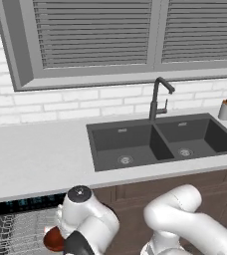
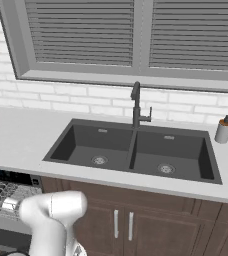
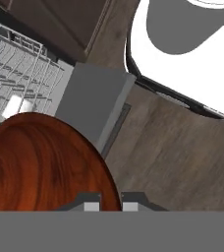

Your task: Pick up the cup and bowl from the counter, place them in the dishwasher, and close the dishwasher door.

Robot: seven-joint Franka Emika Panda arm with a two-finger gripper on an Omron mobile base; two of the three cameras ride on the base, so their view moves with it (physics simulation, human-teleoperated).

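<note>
one bowl pinched at its rim above the open dishwasher

two base views look down over a long pale counter [image 1: 36,154] with a dark double sink [image 1: 160,142] set into it, a dark tap [image 1: 158,99] behind the sink, and a white soap bottle [image 1: 226,108] at the right edge of the frame. a white brick wall and a grey shuttered window fill the upper half of both views.

in the left base view the white arm bends down at the bottom centre of the frame. beside its wrist, at the lower left, a slice of the reddish-brown bowl [image 1: 52,240] peeks out, hanging over the grey wire rack [image 1: 16,234] of the dishwasher [image 1: 21,204], whose black control strip runs just under the counter edge. in the right base view the rack [image 2: 6,197] sits at the lower left of the frame, partly behind the arm.

in the hand view the gripper [image 3: 109,203] sits at the bottom centre, its two finger tips drawn close together and clamped on the rim of the bowl [image 3: 40,167], which fills the lower left of the frame with a wood-grain surface. behind the bowl, in the upper left, lies the wire rack [image 3: 20,83]; a small white shape that may be the cup [image 3: 18,106] rests in it. the dishwasher door [image 3: 92,106] lies flat and open, a grey panel at centre, with brown floor [image 3: 173,157] to its right.
</note>
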